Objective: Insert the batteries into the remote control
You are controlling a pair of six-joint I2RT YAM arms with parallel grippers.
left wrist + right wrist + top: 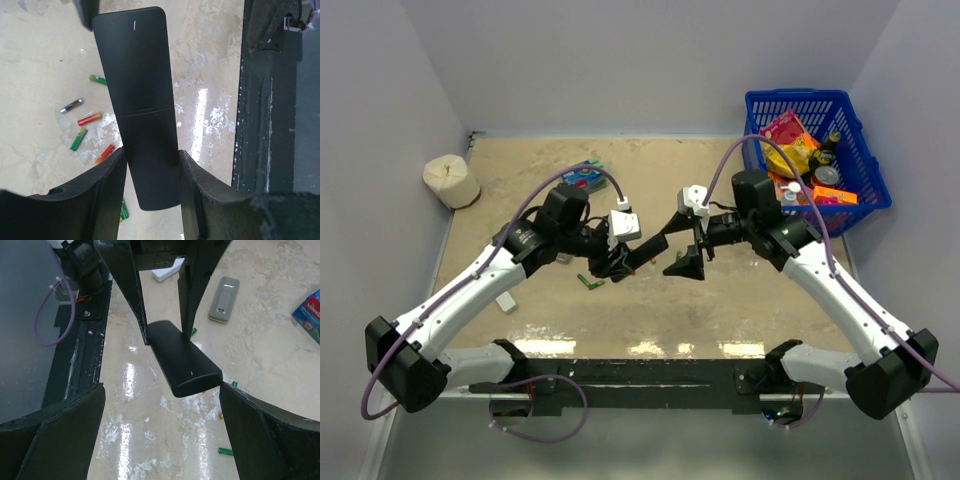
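My left gripper (150,165) is shut on the lower part of the slim black remote control (137,90) and holds it above the table with its plain back facing the left wrist camera. In the top view the remote (650,245) juts right from the left gripper (615,262). My right gripper (162,435) is open wide and empty, and the remote's free end (192,372) lies just short of its right finger. Several batteries lie loose on the table below: orange-red ones (90,119) and green ones (78,139). A green one also shows in the top view (590,283).
A grey remote (224,299), a white remote (167,271) and a blue-green packet (310,315) lie on the table. A blue basket (860,130) of items stands at the back right. A paper roll (452,181) stands at the back left.
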